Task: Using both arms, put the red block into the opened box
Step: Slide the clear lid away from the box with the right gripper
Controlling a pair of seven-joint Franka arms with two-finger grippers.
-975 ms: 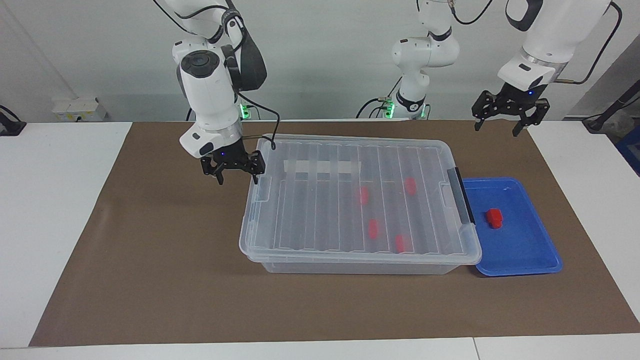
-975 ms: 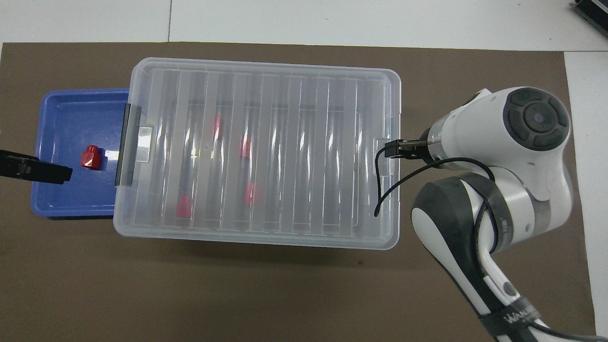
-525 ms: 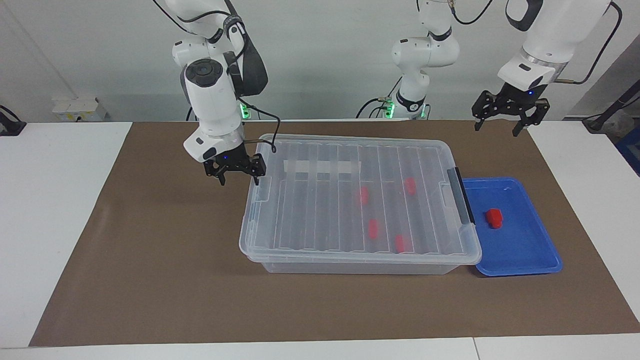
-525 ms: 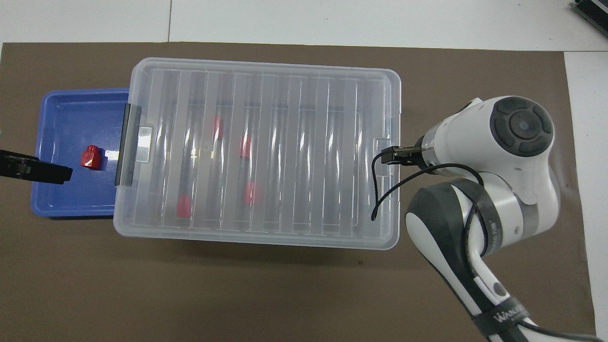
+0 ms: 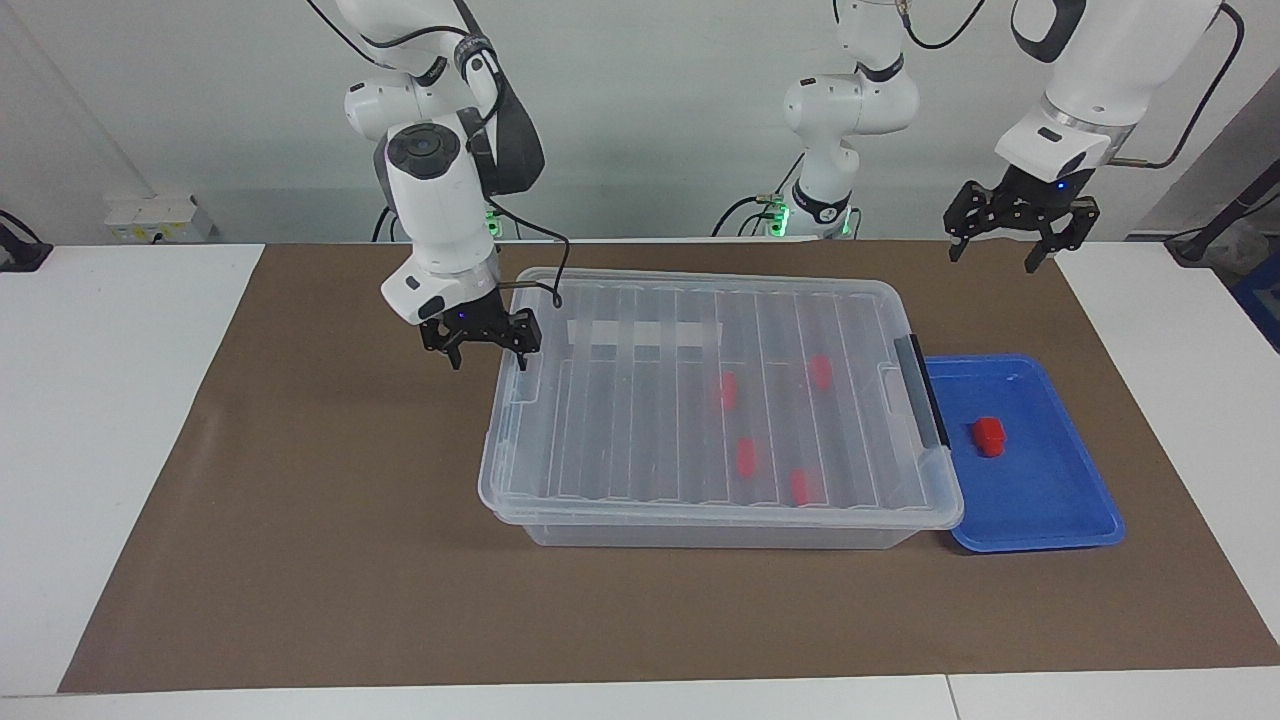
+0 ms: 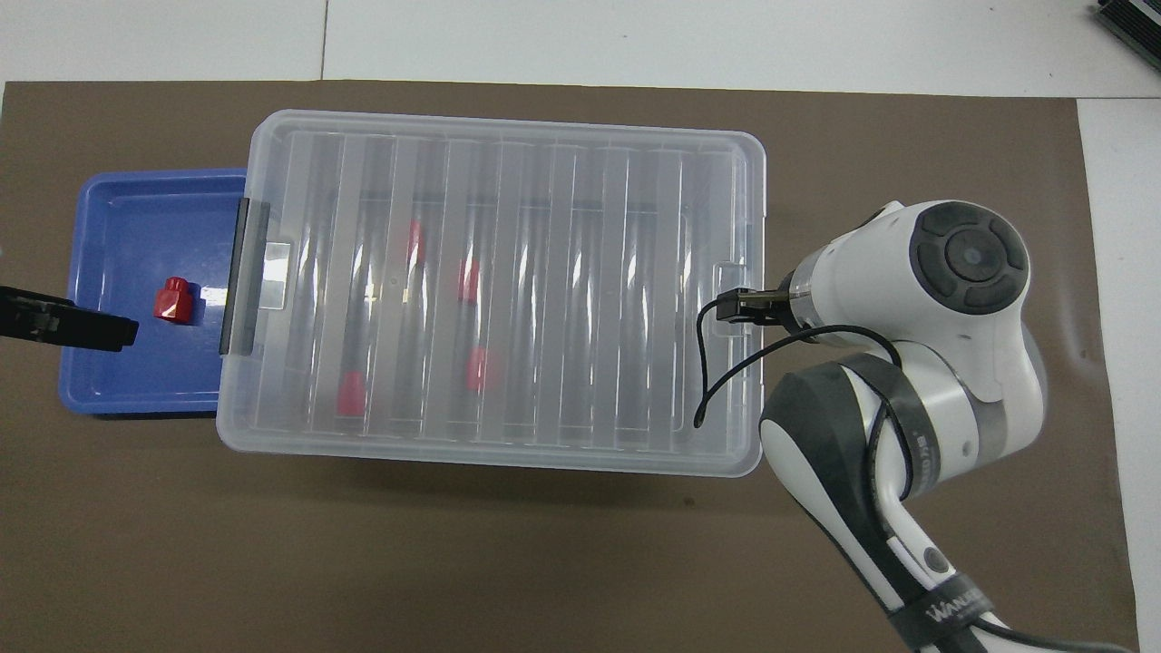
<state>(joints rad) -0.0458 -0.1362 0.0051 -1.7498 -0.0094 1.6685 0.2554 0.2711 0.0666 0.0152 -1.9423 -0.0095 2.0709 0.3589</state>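
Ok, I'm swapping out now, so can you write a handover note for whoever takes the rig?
Right claw: open, empty, at the edge of the box toward the right arm's end.
Left claw: open, empty, waiting in the air over the mat, above the tray's end of the table.
Lid is on. Four red blocks lie inside; one red block sits in the tray.
Left: open lid, move block in.

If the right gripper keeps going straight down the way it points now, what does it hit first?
Probably the box lid's end edge: the open right gripper points down over it. It could just miss and meet the brown mat.
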